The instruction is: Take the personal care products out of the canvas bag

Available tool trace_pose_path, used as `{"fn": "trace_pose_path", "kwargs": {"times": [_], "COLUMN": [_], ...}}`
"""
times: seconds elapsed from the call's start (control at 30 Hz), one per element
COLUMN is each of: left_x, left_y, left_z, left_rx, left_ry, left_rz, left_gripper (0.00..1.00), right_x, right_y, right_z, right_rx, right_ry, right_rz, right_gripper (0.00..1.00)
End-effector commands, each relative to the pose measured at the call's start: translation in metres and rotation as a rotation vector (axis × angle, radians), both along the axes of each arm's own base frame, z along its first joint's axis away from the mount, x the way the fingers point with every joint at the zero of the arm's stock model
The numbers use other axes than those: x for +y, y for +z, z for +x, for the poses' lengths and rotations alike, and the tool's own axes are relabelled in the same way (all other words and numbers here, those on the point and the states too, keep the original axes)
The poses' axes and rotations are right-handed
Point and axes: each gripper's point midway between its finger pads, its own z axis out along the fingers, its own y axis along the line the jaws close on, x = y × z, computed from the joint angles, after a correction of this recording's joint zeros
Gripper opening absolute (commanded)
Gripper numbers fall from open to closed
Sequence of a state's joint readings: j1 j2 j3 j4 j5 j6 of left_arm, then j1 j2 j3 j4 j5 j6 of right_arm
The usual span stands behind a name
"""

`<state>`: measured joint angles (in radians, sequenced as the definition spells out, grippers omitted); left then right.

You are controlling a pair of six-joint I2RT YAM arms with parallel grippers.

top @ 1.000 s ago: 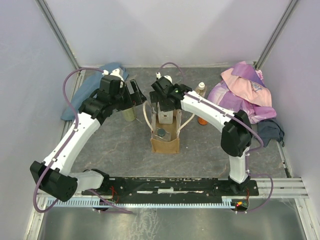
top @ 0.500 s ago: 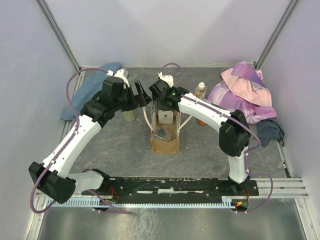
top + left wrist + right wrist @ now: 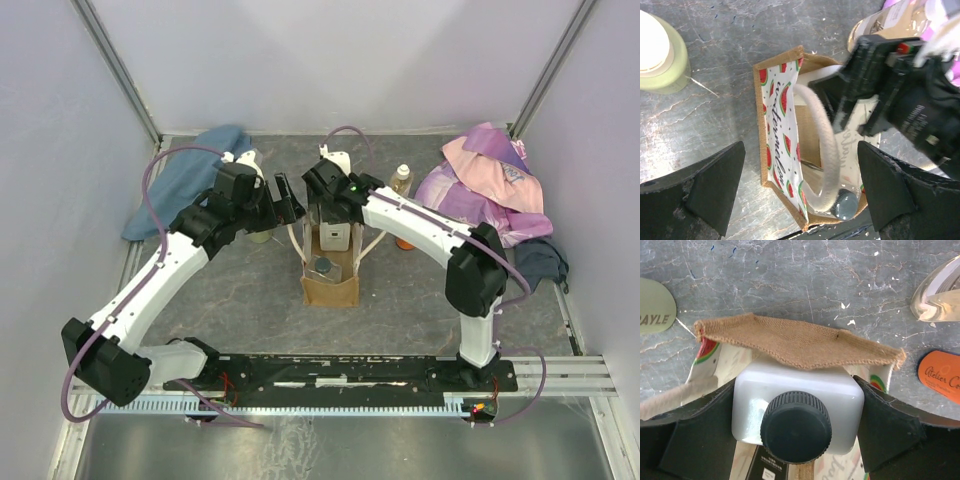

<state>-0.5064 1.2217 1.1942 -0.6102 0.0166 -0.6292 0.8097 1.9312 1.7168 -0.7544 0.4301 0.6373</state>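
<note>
Inside bag (image 3: 330, 290): white bottle (image 3: 797, 390), upright, pinched at both sides by right gripper (image 3: 797, 407), seemingly not yet lifted. Jar (image 3: 845, 205) at bag's near end, untouched. Already outside: green bottle (image 3: 258, 232) left of bag, orange bottle (image 3: 404, 240) and pale bottle (image 3: 401, 180) right of bag. Left gripper (image 3: 800, 172) spread wide over bag's left side. Handles bowed outward at bag's sides, clear of its mouth.

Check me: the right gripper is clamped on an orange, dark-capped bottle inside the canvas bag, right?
Not orange: the right wrist view shows the right gripper clamped on a white, dark-capped bottle inside the canvas bag.
</note>
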Motion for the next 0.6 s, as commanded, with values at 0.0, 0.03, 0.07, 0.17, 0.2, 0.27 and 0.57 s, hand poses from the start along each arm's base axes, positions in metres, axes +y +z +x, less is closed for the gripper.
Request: {"fn": "trace_pose_path", "kwargs": {"times": [0.0,0.03,0.07,0.17,0.2,0.27,0.57], "left_x": [0.002,0.002,0.003,0.002,0.003,0.003,0.000], "left_y": [0.009,0.007,0.006,0.003,0.003,0.002,-0.006], "left_z": [0.002,0.002,0.002,0.001,0.001,0.000,0.000], "left_rx": [-0.034,-0.031,-0.029,-0.020,-0.020,-0.017,0.003], "left_ry": [0.042,0.046,0.049,0.047,0.049,0.051,0.044], "left_rz": [-0.035,-0.033,-0.034,-0.032,-0.031,-0.033,-0.029], "left_gripper": [0.99,0.99,0.99,0.99,0.99,0.99,1.00], "right_x": [0.001,0.002,0.001,-0.001,-0.002,-0.003,-0.019], "right_y": [0.117,0.129,0.140,0.171,0.179,0.198,0.263], "right_z": [0.005,0.005,0.005,0.005,0.006,0.007,0.034], "right_rx": [-0.206,-0.224,-0.240,-0.288,-0.304,-0.339,-0.499], "right_ry": [0.018,0.026,0.032,0.047,0.052,0.062,0.045], "right_rz": [0.167,0.180,0.190,0.205,0.207,0.216,0.221], "right_gripper": [0.38,0.37,0.37,0.36,0.36,0.37,0.34]}}
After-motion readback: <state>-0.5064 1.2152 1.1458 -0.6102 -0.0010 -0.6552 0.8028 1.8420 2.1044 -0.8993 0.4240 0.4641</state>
